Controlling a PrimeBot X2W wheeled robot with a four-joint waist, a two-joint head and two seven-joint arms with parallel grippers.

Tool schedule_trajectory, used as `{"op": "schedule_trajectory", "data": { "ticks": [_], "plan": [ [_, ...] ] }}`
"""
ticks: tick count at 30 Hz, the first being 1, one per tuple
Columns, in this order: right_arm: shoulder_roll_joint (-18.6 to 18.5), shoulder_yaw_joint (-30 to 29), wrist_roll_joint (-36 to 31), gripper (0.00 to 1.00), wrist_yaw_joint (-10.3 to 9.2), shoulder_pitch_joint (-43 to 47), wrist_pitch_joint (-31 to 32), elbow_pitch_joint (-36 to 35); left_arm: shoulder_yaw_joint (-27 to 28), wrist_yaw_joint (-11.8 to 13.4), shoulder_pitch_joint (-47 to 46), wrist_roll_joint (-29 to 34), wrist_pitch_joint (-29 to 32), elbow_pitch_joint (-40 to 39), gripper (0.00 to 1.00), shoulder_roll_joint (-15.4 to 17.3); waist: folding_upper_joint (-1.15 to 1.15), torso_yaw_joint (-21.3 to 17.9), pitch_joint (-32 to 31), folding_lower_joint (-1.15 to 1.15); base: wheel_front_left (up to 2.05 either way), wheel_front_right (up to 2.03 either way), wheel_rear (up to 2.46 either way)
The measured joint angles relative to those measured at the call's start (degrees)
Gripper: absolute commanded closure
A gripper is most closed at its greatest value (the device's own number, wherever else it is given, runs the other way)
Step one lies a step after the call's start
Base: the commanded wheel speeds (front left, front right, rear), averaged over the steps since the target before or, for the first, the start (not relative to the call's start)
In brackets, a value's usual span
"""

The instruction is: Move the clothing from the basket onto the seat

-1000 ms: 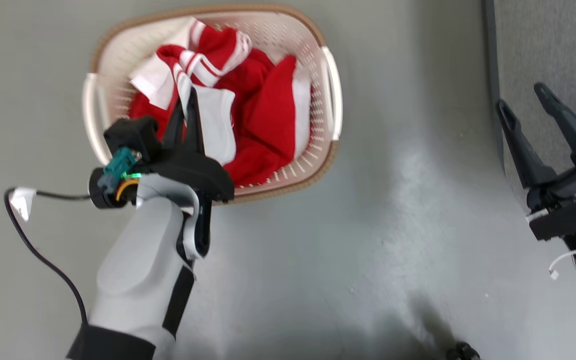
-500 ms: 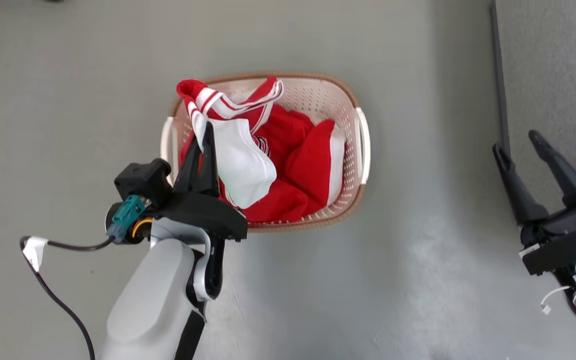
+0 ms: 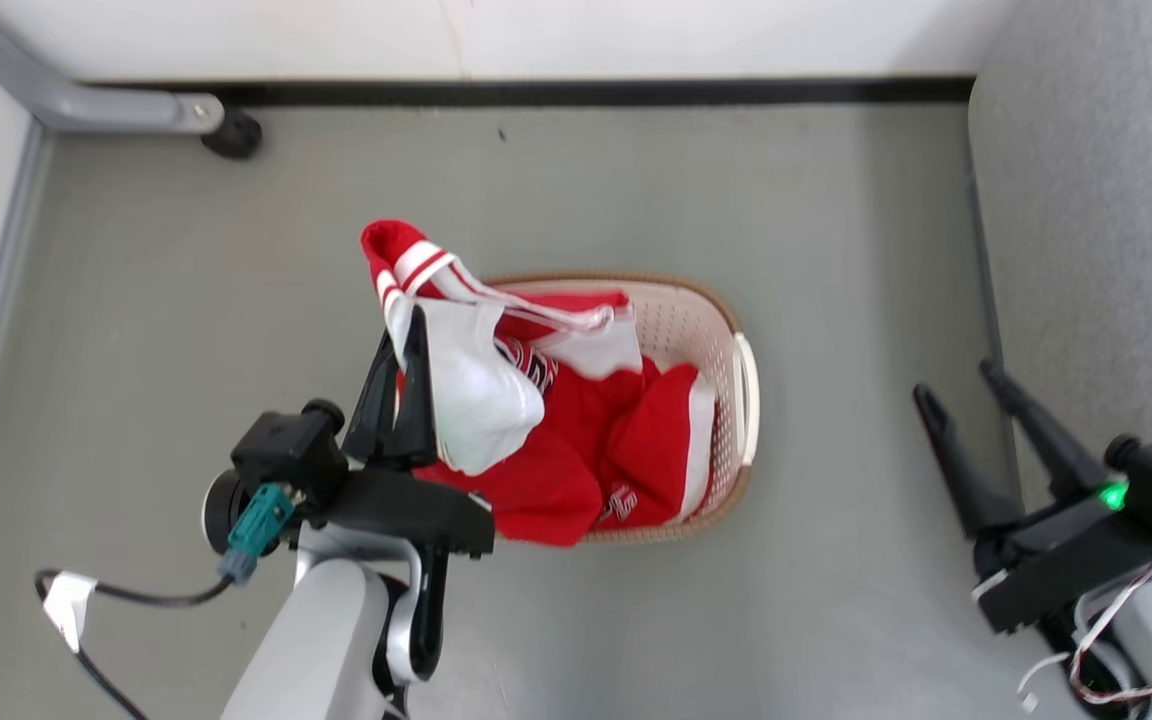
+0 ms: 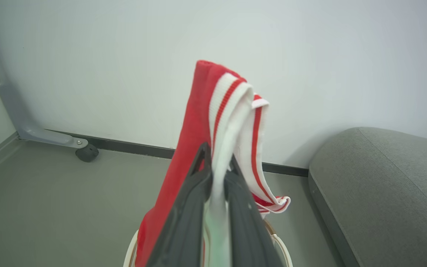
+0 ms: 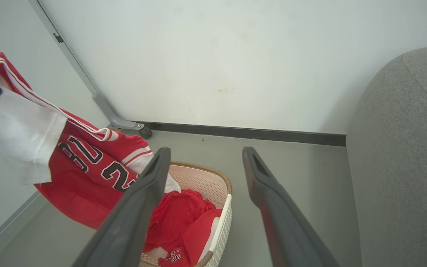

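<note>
My left gripper [image 3: 401, 335] pinches the jersey [image 3: 476, 400] by its striped trim above the basket [image 3: 741, 390]; my right gripper [image 3: 954, 380] hangs spread. The right wrist view bares its black numerals, with the shorts [image 5: 195, 226] below.

Seemingly a bare test room dressed as a home corner: plain white wall [image 5: 213, 55], black skirting [image 3: 586, 92], smooth grey floor [image 3: 636, 180], a grey metal leg [image 3: 116, 105] on a black foot [image 3: 231, 132], with a grey fabric seat [image 3: 1096, 220] and a laundry basket [image 3: 746, 385].
</note>
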Motion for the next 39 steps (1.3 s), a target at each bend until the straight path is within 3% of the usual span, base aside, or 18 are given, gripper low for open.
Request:
{"op": "schedule_trajectory", "data": {
  "ticks": [12,24,39],
  "plan": [
    [4.5,2.6,-2.0,0.00,-0.01,5.7,0.0,1.0,1.7,0.0,8.5,4.3,0.0,-5.6,1.00,0.3,0.00,0.9,-10.0,0.00,0.00,0.00,0.00],
    [4.6,4.2,-4.5,0.00,-0.02,7.2,0.0,-1.6,-1.0,0.0,10.9,5.1,0.0,-9.7,1.00,0.5,0.01,3.6,-14.9,0.01,0.00,0.00,0.00],
    [6.1,17.9,-6.2,0.00,-0.02,-0.5,0.0,-6.8,-6.1,0.0,10.9,5.2,0.0,-12.4,1.00,0.7,0.01,8.1,-16.0,0.01,0.00,0.00,0.00]
  ]
}}
